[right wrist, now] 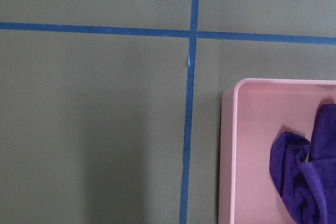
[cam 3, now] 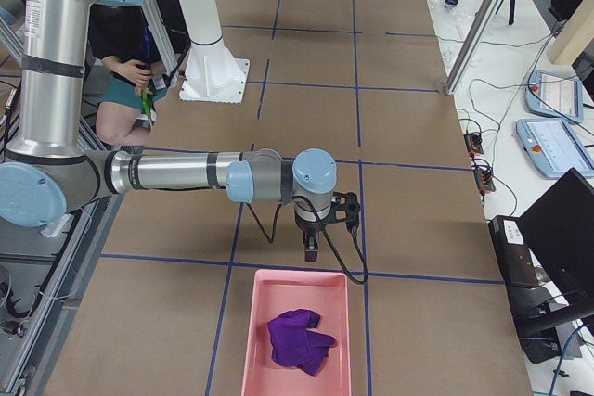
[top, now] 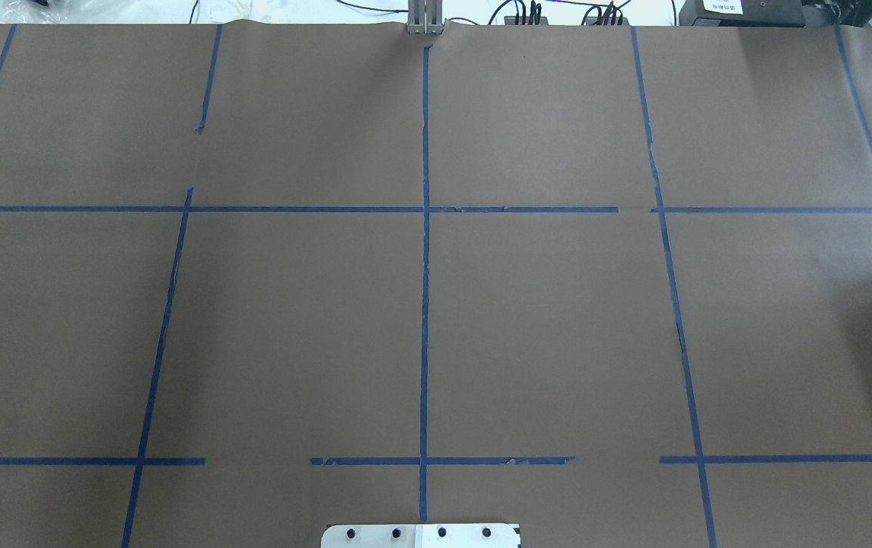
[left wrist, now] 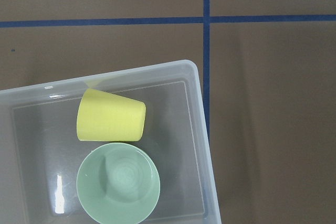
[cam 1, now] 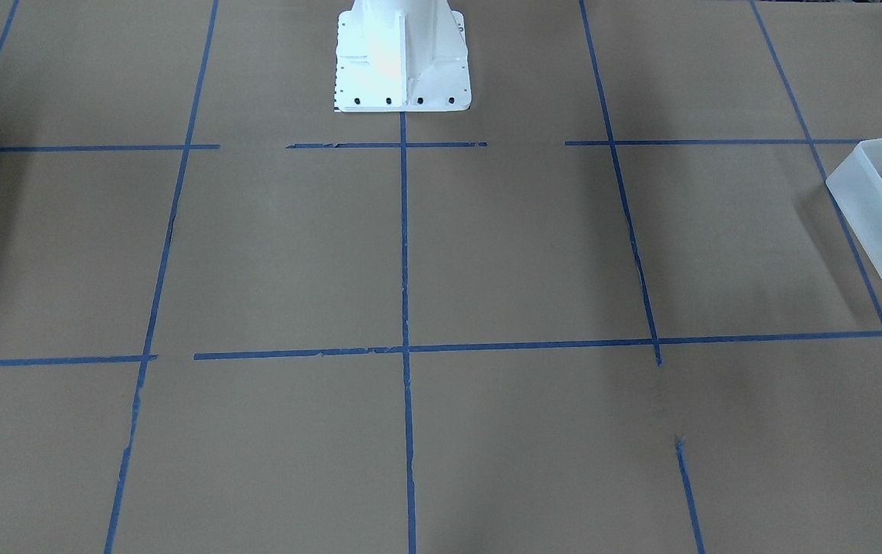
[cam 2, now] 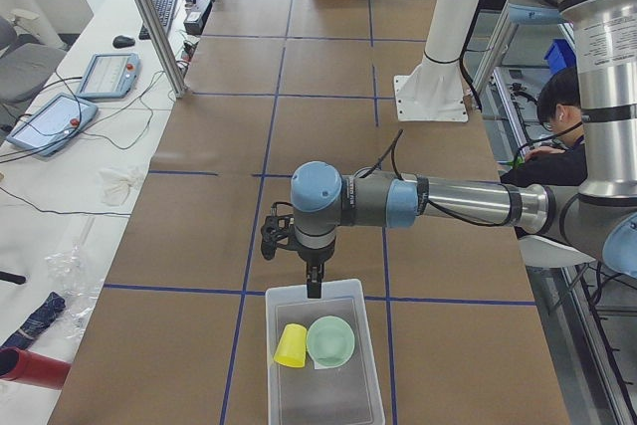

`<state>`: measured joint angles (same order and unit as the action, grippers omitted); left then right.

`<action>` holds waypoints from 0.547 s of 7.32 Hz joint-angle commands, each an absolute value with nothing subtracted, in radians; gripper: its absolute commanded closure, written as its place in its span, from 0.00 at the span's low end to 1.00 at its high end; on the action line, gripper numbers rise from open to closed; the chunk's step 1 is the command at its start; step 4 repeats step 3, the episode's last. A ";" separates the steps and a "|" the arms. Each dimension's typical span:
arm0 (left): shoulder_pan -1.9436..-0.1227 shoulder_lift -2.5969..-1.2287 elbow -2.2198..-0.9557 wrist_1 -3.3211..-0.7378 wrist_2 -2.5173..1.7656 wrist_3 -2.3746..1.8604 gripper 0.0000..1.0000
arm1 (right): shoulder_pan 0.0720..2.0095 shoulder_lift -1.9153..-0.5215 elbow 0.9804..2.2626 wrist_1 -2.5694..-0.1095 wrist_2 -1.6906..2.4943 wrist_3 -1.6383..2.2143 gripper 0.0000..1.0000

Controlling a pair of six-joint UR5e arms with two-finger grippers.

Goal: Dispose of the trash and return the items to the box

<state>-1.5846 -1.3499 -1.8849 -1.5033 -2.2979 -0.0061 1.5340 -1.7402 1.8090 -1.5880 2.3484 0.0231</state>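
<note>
The yellow cup (left wrist: 110, 121) lies on its side in the frosted white box (left wrist: 195, 109), beside the upright mint-green bowl (left wrist: 118, 184). The exterior left view shows the cup (cam 2: 291, 345), the bowl (cam 2: 330, 340) and the box (cam 2: 370, 345), with my left gripper (cam 2: 315, 286) hanging above the box's far rim. I cannot tell whether it is open or shut. My right gripper (cam 3: 310, 249) hangs by the far end of a pink tray (cam 3: 255, 340). I cannot tell its state either. Neither wrist view shows its own gripper.
The pink tray holds a crumpled purple rag (cam 3: 299, 338), also in the right wrist view (right wrist: 304, 166). The box (cam 1: 864, 208) sits at the right edge of the front-facing view. The white robot base (cam 1: 402, 58) stands at the table's side edge. Brown paper with blue tape lines covers the table.
</note>
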 commanded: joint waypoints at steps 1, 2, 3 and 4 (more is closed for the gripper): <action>-1.585 -1.350 -1.882 -1.503 -2.298 -0.006 0.00 | 1.534 -1.741 1.809 -1.588 2.349 0.023 0.00; -1.585 -1.350 -1.881 -1.503 -2.298 -0.006 0.00 | 1.534 -1.741 1.809 -1.588 2.347 0.023 0.00; -1.585 -1.350 -1.879 -1.503 -2.298 -0.006 0.00 | 1.534 -1.743 1.809 -1.588 2.349 0.023 0.00; -1.585 -1.350 -1.879 -1.503 -2.298 -0.006 0.00 | 1.534 -1.743 1.809 -1.588 2.349 0.023 0.00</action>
